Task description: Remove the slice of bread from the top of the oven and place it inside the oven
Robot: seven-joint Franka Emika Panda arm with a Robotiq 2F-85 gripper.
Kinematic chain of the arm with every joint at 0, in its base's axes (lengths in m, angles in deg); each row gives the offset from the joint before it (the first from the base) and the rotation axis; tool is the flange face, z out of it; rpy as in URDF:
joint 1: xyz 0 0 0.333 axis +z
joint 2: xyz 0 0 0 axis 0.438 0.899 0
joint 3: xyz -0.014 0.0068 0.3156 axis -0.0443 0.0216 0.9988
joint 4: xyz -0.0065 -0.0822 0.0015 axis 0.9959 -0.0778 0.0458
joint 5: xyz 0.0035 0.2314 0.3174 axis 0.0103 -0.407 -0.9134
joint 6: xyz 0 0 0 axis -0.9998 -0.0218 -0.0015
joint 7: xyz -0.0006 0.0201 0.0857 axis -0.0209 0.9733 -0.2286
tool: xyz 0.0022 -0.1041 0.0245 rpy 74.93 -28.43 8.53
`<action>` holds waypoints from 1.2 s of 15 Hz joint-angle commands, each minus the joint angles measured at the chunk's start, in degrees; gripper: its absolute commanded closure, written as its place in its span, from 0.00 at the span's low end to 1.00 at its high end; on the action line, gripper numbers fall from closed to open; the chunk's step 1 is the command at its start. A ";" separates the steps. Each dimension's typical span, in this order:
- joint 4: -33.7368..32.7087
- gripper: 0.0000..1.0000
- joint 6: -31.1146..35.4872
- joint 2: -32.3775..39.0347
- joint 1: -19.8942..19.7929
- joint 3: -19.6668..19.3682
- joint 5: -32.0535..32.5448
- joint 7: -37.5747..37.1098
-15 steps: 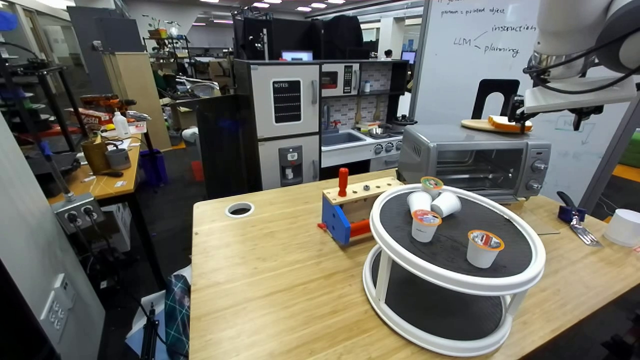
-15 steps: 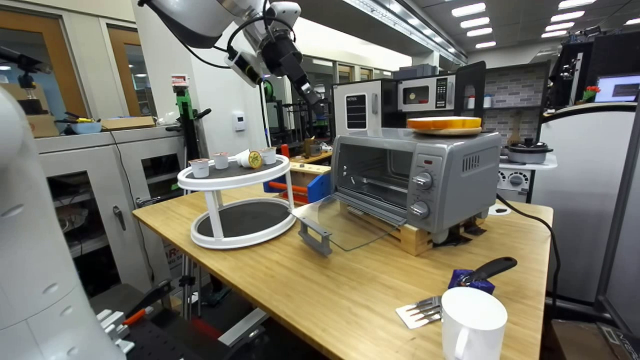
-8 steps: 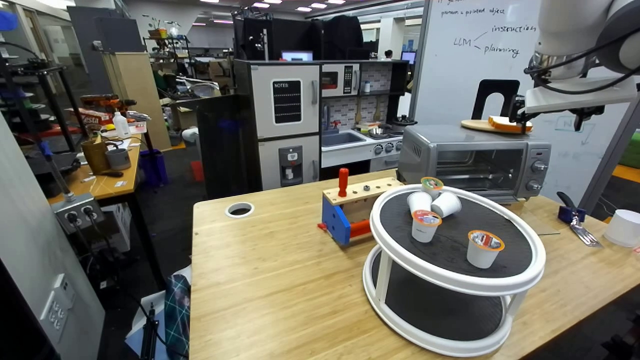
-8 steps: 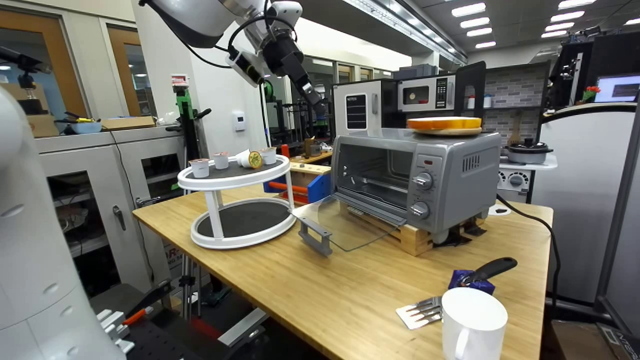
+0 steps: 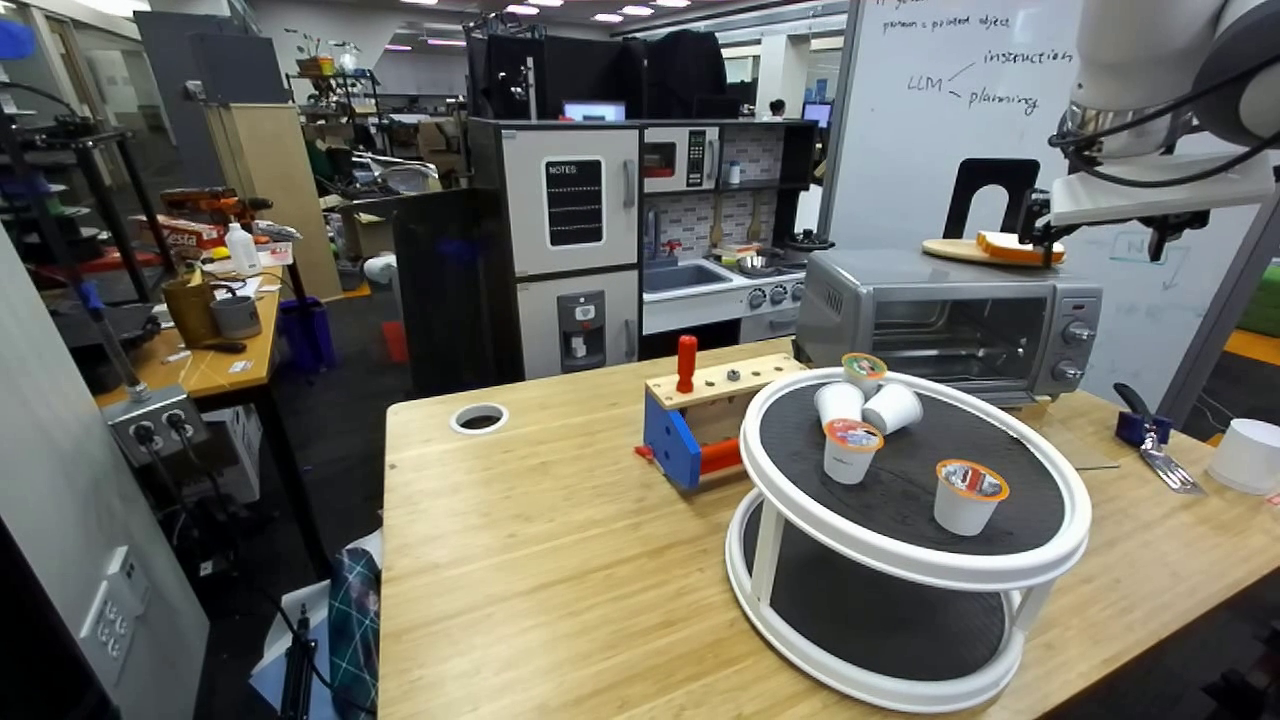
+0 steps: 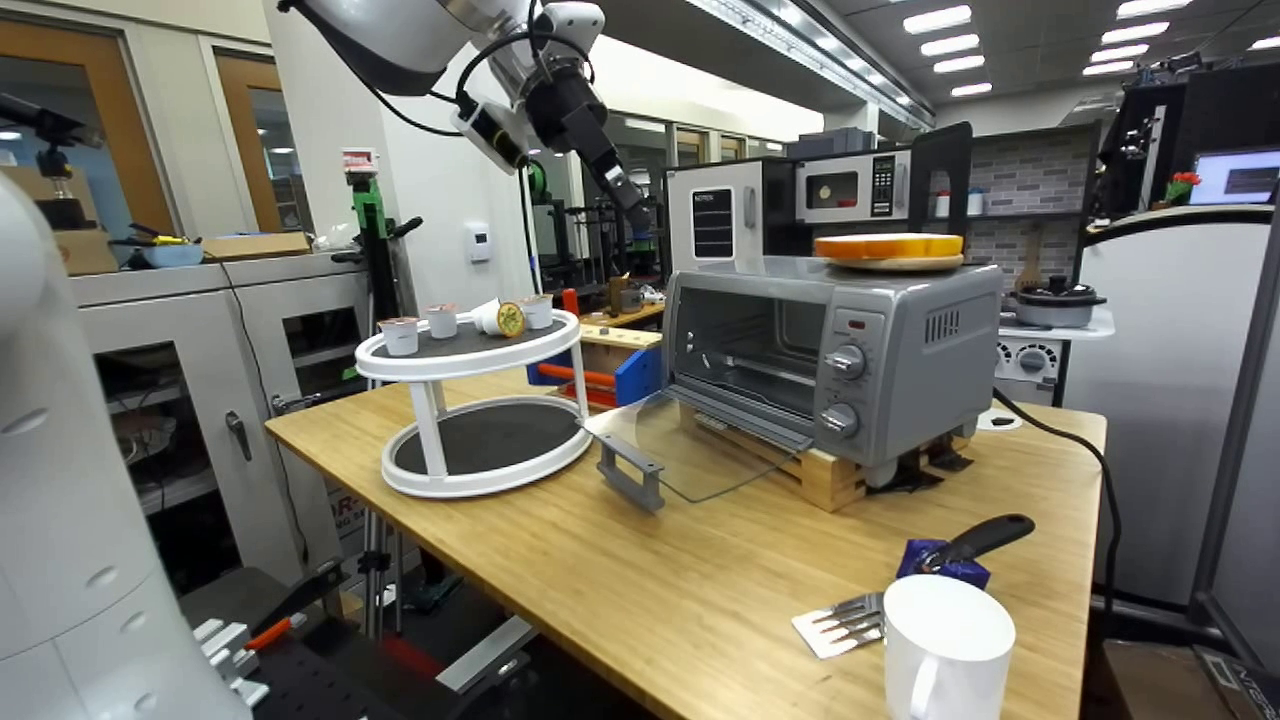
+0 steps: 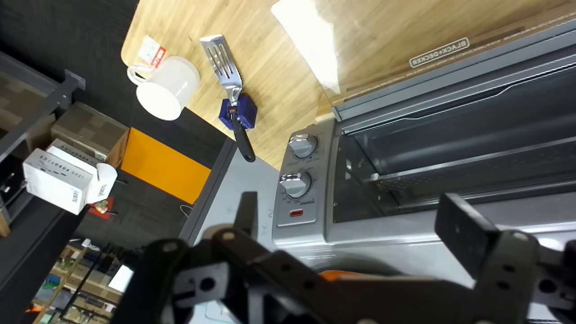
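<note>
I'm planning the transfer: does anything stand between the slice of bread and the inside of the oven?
Only the oven itself, from above: the slice of bread lies on a round board on its top. At the front, the glass door is lowered and nothing visible blocks the way in.

A bread slice (image 5: 1008,250) lay on a round wooden board (image 5: 947,250) atop the toaster oven (image 5: 940,276); the gripper (image 5: 1101,254) hung, jaws apart.

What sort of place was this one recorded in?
Probably a robotics lab rather than a home: the whiteboard reads "LLM", "instruction" and "planning", and a robot arm shares the room with what looks like a play kitchen.
</note>
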 commanded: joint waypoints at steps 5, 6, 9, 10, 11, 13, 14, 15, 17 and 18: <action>-0.13 0.00 -0.27 0.03 0.79 -0.68 0.11 -0.08; -0.13 0.00 -0.27 0.03 0.79 -0.68 0.11 -0.08; 0.44 0.00 -3.13 1.40 -0.67 0.46 10.19 -1.22; 0.75 0.00 -4.16 1.93 -1.00 -0.15 13.94 -2.24; 0.91 0.00 -5.63 2.60 -1.04 -0.71 17.76 -3.30; 0.89 0.00 -9.26 3.90 -0.89 -1.96 24.52 -4.69; 0.83 0.00 -11.18 4.57 -0.63 -2.51 27.65 -5.17; 1.00 0.00 -12.71 5.02 -0.33 -3.04 30.97 -5.46; 1.41 0.00 -14.26 5.54 0.20 -3.85 37.08 -5.66; 1.66 0.00 -13.92 5.50 0.50 -4.31 39.33 -5.42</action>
